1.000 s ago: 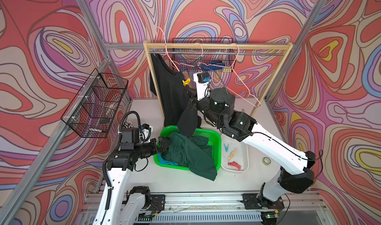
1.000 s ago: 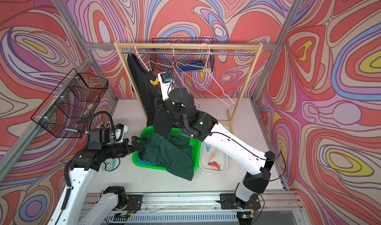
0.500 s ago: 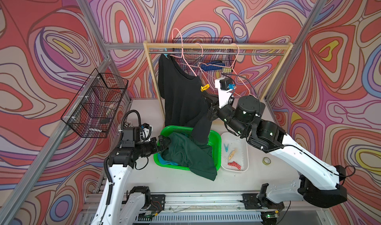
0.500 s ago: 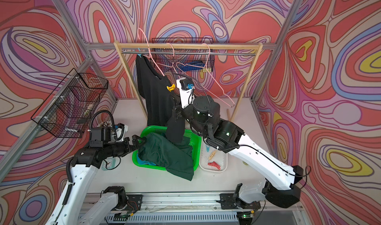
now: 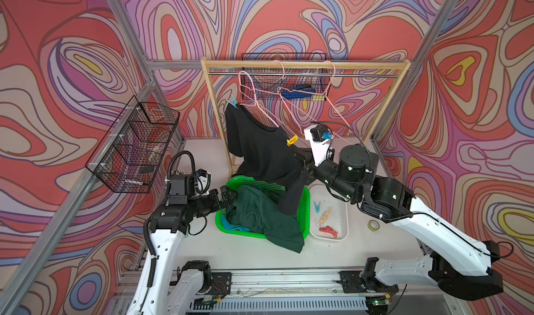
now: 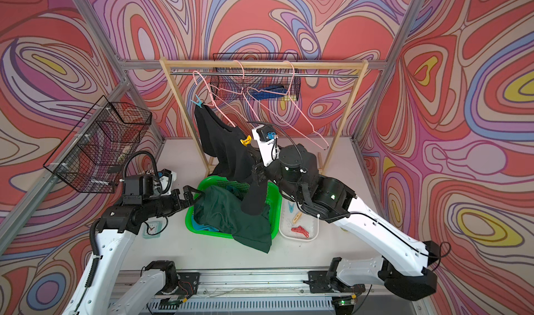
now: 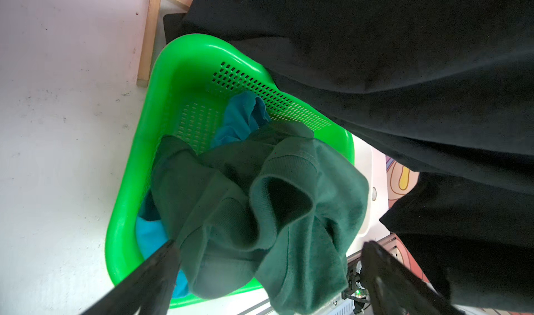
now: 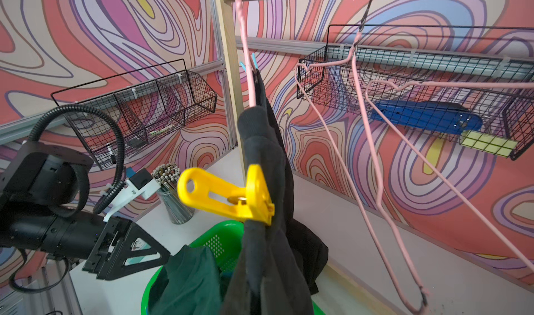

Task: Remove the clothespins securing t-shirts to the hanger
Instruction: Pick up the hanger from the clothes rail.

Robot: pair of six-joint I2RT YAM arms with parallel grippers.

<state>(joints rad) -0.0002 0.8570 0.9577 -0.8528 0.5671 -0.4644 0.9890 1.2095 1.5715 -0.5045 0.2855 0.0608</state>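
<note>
Hanging by a yellow clothespin (image 8: 228,196), the black t-shirt (image 5: 260,154) is clenched in the right pincer (image 6: 257,175); the left pincer (image 5: 229,195) is spread wide, empty.

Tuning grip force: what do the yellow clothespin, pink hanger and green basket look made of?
Yellow clothespin: glossy moulded plastic, metal-looking ring at the pivot.
Pink hanger: thin bent wire, probably metal under matte pink coating.
Green basket: shiny moulded plastic, perforated walls.
</note>
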